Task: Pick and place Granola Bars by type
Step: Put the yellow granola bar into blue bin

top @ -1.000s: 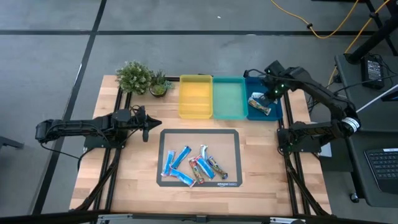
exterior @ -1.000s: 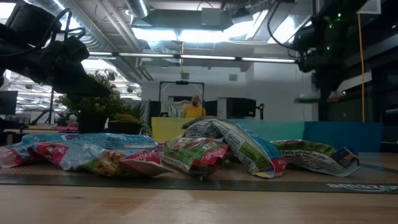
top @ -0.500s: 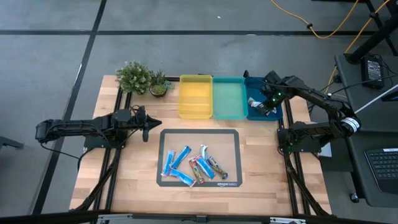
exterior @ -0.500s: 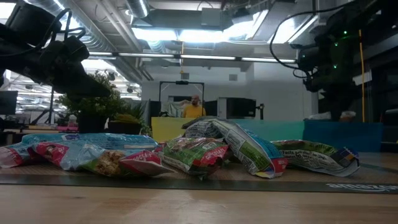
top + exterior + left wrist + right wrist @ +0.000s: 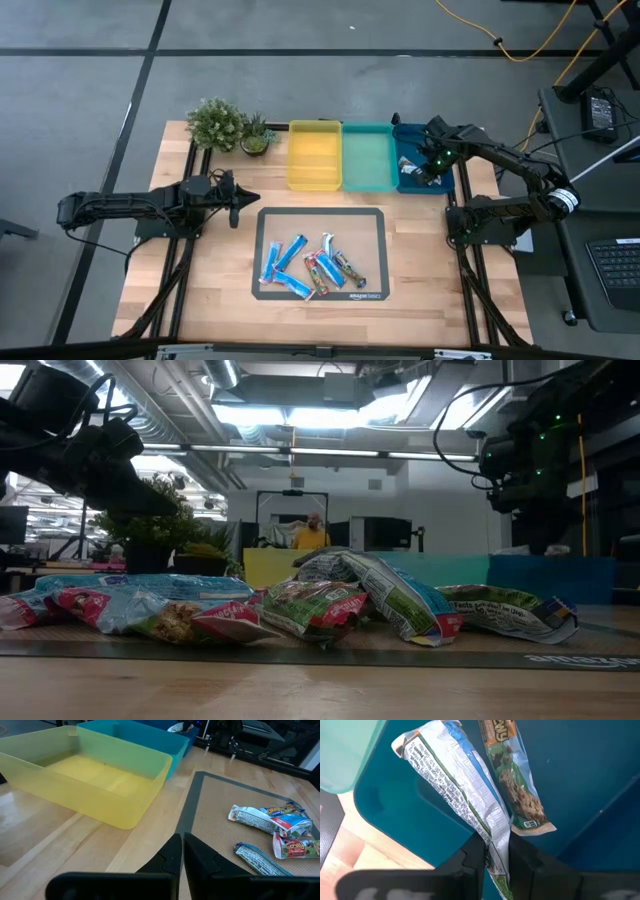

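I see bare wood (image 5: 215, 270) left of the mat (image 5: 268, 215), open for passing; two potted plants (image 5: 228, 127) block the far-left corner beside the yellow tray (image 5: 315, 181).

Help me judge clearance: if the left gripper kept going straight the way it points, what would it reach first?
Probably the grey-bordered tan mat just ahead of the shut left gripper, since it tilts down toward the table. The yellow tray sits off to one side of that line. Depth is uncertain.
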